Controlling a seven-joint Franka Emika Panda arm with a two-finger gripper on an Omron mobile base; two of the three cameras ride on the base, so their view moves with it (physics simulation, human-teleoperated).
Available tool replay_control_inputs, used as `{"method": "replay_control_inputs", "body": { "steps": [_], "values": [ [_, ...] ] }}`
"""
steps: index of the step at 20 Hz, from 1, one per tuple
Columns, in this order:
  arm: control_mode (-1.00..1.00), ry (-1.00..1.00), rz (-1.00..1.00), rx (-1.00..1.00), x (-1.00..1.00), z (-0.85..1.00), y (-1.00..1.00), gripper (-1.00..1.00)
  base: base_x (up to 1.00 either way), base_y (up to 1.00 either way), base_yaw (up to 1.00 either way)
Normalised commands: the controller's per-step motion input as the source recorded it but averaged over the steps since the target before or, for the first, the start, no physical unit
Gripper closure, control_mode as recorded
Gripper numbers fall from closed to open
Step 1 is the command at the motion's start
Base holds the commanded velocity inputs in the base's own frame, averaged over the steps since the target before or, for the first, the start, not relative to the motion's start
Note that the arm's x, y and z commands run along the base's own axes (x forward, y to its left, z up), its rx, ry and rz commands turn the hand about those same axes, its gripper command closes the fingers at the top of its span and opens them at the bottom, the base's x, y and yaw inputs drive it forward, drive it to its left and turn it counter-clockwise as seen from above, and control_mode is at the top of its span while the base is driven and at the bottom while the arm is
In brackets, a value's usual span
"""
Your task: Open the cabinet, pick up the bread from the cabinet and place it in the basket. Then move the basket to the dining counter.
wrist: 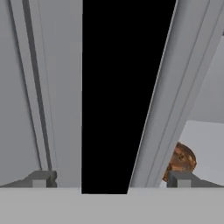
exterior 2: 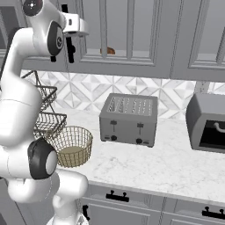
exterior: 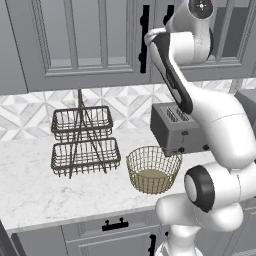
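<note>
Cabinet-opening step: gripper [wrist: 109, 179] is spread wide, straddling the black bar handle [wrist: 118, 87] on the cabinet [exterior: 75, 45], bread [wrist: 181, 161] inside behind the door; next it likely needs to clamp and pull.

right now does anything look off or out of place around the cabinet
Nothing is spilled or damaged. Nothing looks odd: the bread shows through the glass panes of the shut cabinet door. The open gripper straddles a black handle.
</note>
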Motion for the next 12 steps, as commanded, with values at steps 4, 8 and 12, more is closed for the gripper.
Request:
{"method": "replay_control_inputs", "body": {
  "steps": [4,8,12],
  "values": [
    [-1.00,-0.30,-0.04,-0.01,0.78,-0.95,0.03,1.00,0.00,0.00,0.00],
    [-1.00,-0.11,-0.09,-0.01,0.77,-0.75,-0.30,1.00,0.00,0.00,0.00],
    [-1.00,0.11,-0.05,0.10,0.32,-0.33,-0.96,1.00,0.00,0.00,0.00]
  ]
}}
